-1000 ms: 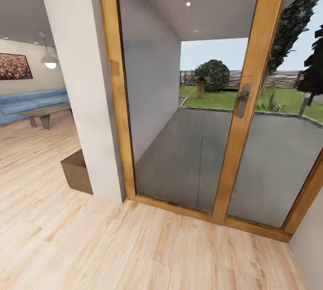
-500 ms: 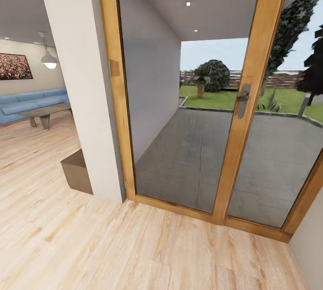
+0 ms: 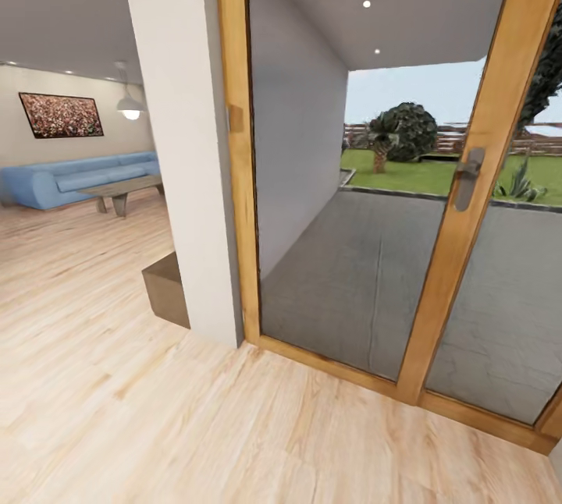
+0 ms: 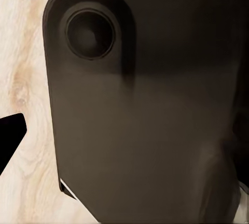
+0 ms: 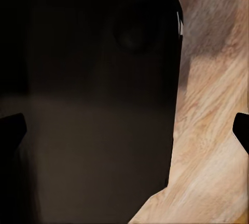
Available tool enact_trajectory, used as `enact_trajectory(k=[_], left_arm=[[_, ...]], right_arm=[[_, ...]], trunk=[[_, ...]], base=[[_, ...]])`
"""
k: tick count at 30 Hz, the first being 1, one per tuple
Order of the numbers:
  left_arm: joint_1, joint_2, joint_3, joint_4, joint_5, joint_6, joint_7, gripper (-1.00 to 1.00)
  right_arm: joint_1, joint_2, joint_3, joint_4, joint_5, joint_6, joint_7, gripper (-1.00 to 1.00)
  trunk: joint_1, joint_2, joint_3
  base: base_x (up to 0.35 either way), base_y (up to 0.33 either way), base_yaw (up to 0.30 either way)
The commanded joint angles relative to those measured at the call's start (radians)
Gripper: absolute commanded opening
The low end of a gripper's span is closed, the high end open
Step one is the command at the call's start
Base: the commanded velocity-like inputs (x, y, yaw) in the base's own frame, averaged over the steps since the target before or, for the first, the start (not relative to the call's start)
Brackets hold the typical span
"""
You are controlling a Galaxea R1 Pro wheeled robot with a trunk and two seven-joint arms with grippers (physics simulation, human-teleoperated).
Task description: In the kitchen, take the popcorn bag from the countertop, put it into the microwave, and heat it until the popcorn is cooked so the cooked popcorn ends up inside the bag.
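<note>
Light wood flooring point(image 3: 156, 426) runs across the lower frame toward a wood-framed glass door point(image 3: 351, 200) at centre and right, with a patio and garden beyond; I read this as transit, well away from the kitchen. At upper left sit a blue sofa point(image 3: 70, 180), a low table point(image 3: 121, 192) and a framed picture point(image 3: 61, 115). From here I see no popcorn bag, microwave or countertop, so I can't place them. Both wrist views are blocked by a dark rounded robot body point(image 4: 150, 109), probably arms tucked for driving; dark tips at the frame edges leave me unable to tell whether the fingers are spread or pressed together.

Both pincers point(image 4: 10, 141) point(image 5: 124, 130) (tips apart) point floorward.
</note>
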Motion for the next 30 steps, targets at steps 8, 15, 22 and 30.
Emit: enact_trajectory(k=[8,15,22,30], left_arm=[[0.0,-0.001,0.003,-0.001,0.002,-0.001,-0.001,1.0],[0.0,-0.001,0.003,-0.001,0.002,-0.001,0.0,1.0],[0.0,-0.001,0.003,-0.002,0.002,-0.001,0.001,1.0],[0.0,0.009,-0.002,-0.002,0.001,-0.001,0.001,1.0]], right_arm=[[0.0,0.0,0.002,0.0,0.001,-0.007,-0.001,1.0],[-0.001,0.0,0.002,0.0,0.001,-0.008,-0.001,1.0],[-0.001,0.0,0.002,0.0,0.001,-0.009,-0.001,1.0],[-0.001,0.0,0.003,0.0,0.002,-0.01,-0.002,1.0]], trunk=[[0.0,0.0,-0.001],[0.0,0.0,-0.001],[0.0,0.0,-0.001],[0.0,0.0,-0.001]], base=[[0.0,0.0,0.28],[0.0,0.0,0.28],[0.0,0.0,0.28],[0.0,0.0,0.28]])
